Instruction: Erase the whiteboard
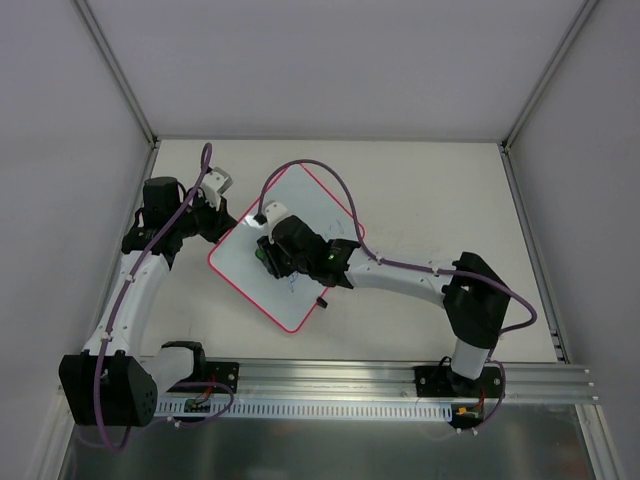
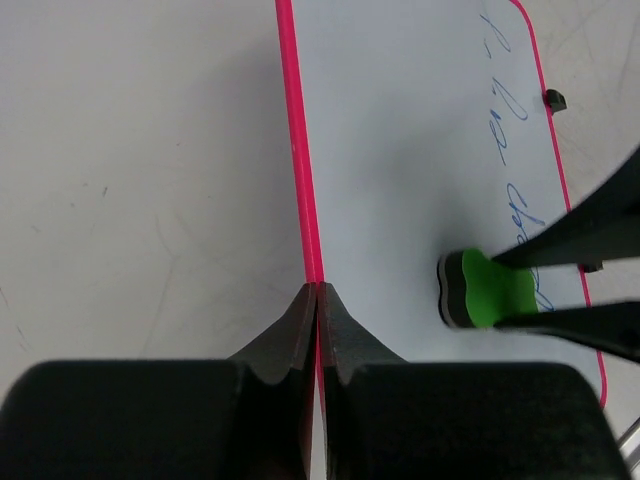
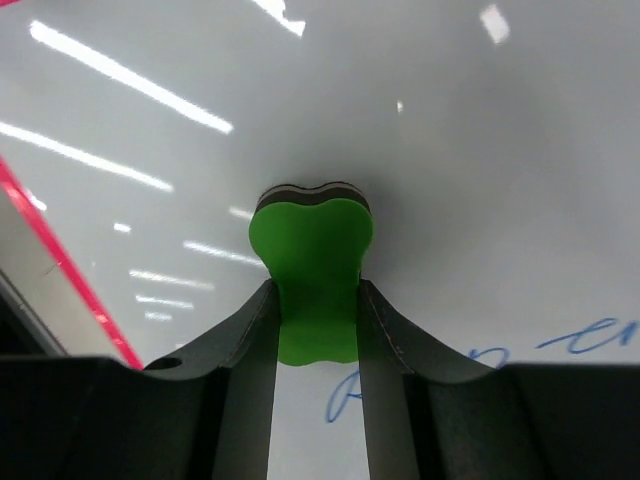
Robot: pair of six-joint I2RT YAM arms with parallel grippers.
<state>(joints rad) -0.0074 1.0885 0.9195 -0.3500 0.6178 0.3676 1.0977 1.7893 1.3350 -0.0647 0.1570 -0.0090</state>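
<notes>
From above, the whiteboard (image 1: pixel 245 268) lies askew on the worktop (image 1: pixel 430 200). The right gripper (image 1: pixel 268 255) is over its middle and the left gripper (image 1: pixel 224 224) is at its left rim.

At the left wrist, the left gripper (image 2: pixel 316 292) is closed on the pink rim, pinning the board. Blue writing (image 2: pixel 505 110) shows along the far edge, so the erasing looks unfinished.

At the right wrist, the right gripper (image 3: pixel 316 300) clamps a green eraser (image 3: pixel 312 235) that rests on the board, just beside the writing.
</notes>
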